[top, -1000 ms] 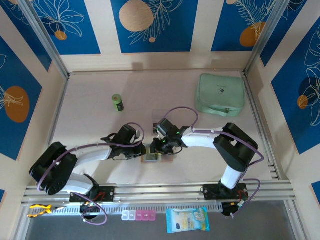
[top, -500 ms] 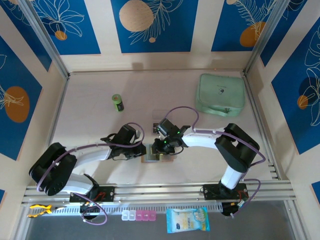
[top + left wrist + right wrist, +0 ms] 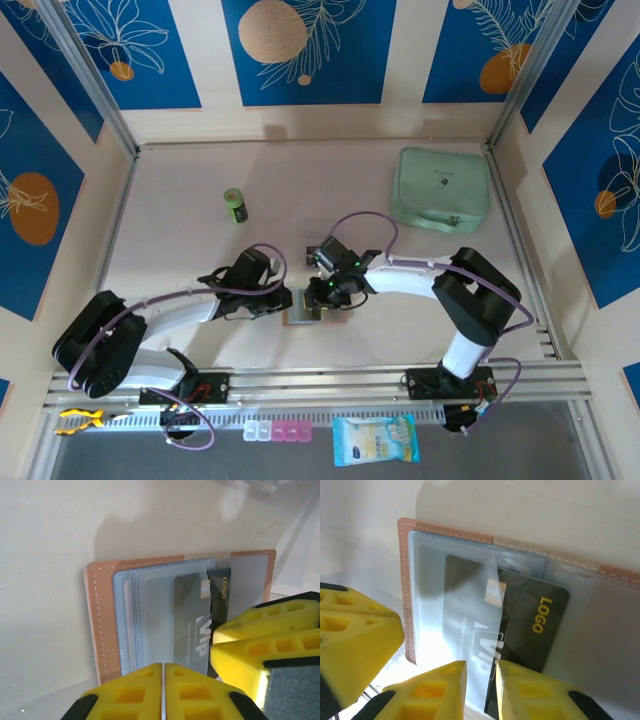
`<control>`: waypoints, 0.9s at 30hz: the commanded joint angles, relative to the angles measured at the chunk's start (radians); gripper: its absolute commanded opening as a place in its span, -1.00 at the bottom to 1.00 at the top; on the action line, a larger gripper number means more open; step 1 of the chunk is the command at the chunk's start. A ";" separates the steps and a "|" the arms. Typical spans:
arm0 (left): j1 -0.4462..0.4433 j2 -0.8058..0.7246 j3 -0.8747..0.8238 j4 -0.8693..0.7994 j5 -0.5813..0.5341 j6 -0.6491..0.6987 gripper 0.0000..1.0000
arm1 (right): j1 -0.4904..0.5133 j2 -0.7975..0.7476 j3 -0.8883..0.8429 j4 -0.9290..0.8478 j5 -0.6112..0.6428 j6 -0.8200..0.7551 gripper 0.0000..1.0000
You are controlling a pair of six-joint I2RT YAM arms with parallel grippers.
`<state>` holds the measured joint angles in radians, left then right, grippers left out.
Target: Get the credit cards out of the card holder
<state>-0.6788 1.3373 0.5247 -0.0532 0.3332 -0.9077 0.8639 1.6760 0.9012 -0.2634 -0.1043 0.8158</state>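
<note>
1. Step in hand: working the first card out. The small tan-pink leather booklet card holder [image 3: 300, 313] is lying open and flat on the pale table [image 3: 200, 250], near the front edge, between the two arms.
2. A dark plastic credit card with a yellow "LOGO" print and pale "VIP" lettering [image 3: 535, 620] is sitting partway out of a grey-blue clear pocket [image 3: 150, 605]. The LOGO end is showing bare and the VIP end is lying under the film. I can't tell if the other stacked pockets are holding cards.
3. The left gripper [image 3: 163, 690] is sitting at the holder's near edge, yellow fingers pressed together with nothing visible between them. I'm reading it as pinning the leather down, but the actual contact is hidden under the pads.
4. The right gripper [image 3: 480, 682] is standing with its fingers a narrow slit apart, tips over the sleeved VIP end. I can't tell if it's nipping an edge or just pressing on top.
5. Progress: I'm judging it early, since the one card I can make out is half sleeved.
6. Next move is calling for:
   - dragging the card toward its bare LOGO side, in line with the pocket mouth
   - the left side keeping the leather down so the booklet isn't travelling along with the card
   - lifting one card edge for a proper pinch once the card is clearing the film
7. Risk I'm seeing: the film bunching up, or the whole holder sliding.
</note>
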 commanded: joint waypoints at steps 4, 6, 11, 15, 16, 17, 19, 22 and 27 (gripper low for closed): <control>-0.006 0.011 0.057 -0.039 0.039 0.016 -0.84 | -0.003 -0.086 0.001 -0.046 0.031 -0.003 -0.53; -0.015 0.024 0.071 -0.035 0.042 0.016 -0.85 | -0.007 -0.098 -0.009 -0.048 0.037 0.001 -0.52; -0.037 0.076 0.096 -0.010 0.048 0.012 -0.87 | -0.018 -0.117 -0.036 -0.046 0.040 0.013 -0.51; -0.049 0.108 0.116 -0.008 0.042 0.016 -0.89 | -0.025 -0.118 -0.050 -0.041 0.038 0.018 -0.51; -0.049 0.114 0.119 -0.011 0.037 0.019 -0.89 | -0.026 -0.117 -0.053 -0.039 0.035 0.020 -0.51; -0.048 0.121 0.121 -0.014 0.035 0.022 -0.89 | -0.028 -0.116 -0.057 -0.036 0.032 0.022 -0.51; -0.050 0.127 0.122 -0.020 0.031 0.027 -0.90 | -0.030 -0.115 -0.063 -0.030 0.028 0.025 -0.50; -0.051 0.134 0.117 -0.027 0.023 0.030 -0.91 | -0.032 -0.108 -0.068 -0.026 0.023 0.028 -0.46; -0.053 0.133 0.111 -0.045 0.008 0.033 -0.93 | -0.036 -0.096 -0.076 -0.014 0.014 0.032 -0.46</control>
<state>-0.7231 1.4639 0.6205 -0.0708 0.3576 -0.8959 0.8352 1.5803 0.8433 -0.2775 -0.0769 0.8349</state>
